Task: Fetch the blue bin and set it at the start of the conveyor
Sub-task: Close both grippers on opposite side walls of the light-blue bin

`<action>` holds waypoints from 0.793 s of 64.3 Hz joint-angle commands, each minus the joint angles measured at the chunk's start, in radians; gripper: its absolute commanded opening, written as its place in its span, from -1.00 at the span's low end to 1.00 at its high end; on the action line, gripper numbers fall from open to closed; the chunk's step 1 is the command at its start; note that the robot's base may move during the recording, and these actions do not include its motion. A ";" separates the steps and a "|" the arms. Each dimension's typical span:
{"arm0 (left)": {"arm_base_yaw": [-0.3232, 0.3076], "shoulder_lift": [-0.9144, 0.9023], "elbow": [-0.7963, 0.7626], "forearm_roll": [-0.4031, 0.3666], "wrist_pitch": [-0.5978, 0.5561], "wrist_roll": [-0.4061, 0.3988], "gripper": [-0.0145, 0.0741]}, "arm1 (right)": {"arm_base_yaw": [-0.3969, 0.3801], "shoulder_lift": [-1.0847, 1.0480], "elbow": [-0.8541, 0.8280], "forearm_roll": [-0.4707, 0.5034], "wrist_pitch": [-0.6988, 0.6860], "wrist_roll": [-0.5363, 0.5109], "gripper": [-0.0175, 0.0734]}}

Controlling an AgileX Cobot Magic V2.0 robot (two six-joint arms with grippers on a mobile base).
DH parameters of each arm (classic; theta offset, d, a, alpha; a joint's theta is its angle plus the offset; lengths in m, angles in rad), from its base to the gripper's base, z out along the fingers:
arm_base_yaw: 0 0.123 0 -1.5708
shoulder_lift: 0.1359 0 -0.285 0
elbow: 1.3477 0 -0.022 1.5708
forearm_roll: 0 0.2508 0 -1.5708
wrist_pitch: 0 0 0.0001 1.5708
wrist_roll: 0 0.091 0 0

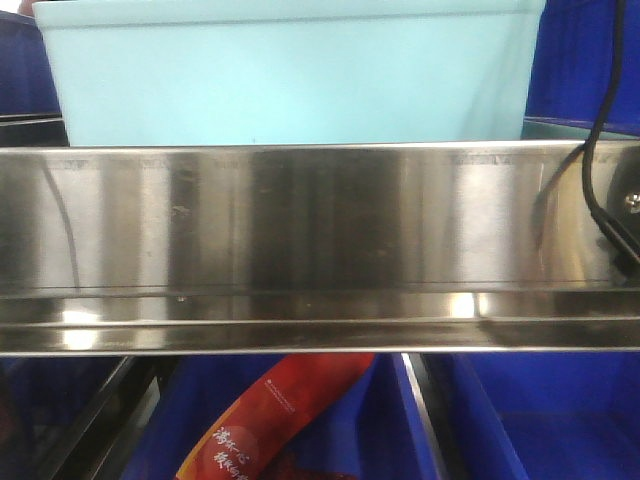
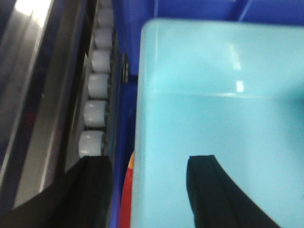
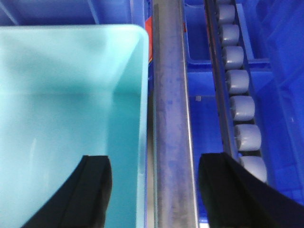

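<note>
Currently both jaws spread wide: left gripper (image 2: 149, 190) straddles blue bin (image 2: 213, 95) wall; right gripper (image 3: 154, 194) straddles wall plus steel rail (image 3: 168, 118); dark-blue crates (image 3: 280, 57) around.

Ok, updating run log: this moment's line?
left gripper open, astride blue bin wall | right gripper open, astride opposite wall | bin behind steel shelf lip

bright, even | glare streaks on steel shelf (image 1: 300, 240) | wrist views soft-blurred
</note>
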 commanded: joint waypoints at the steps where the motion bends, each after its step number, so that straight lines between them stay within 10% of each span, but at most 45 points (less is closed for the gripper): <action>1: 0.012 0.013 -0.005 -0.012 0.011 0.001 -0.03 | 0.001 0.027 -0.009 0.000 0.008 0.000 0.06; 51: 0.014 0.035 0.017 -0.038 -0.009 0.027 -0.03 | 0.000 0.070 -0.009 0.001 0.010 -0.002 0.06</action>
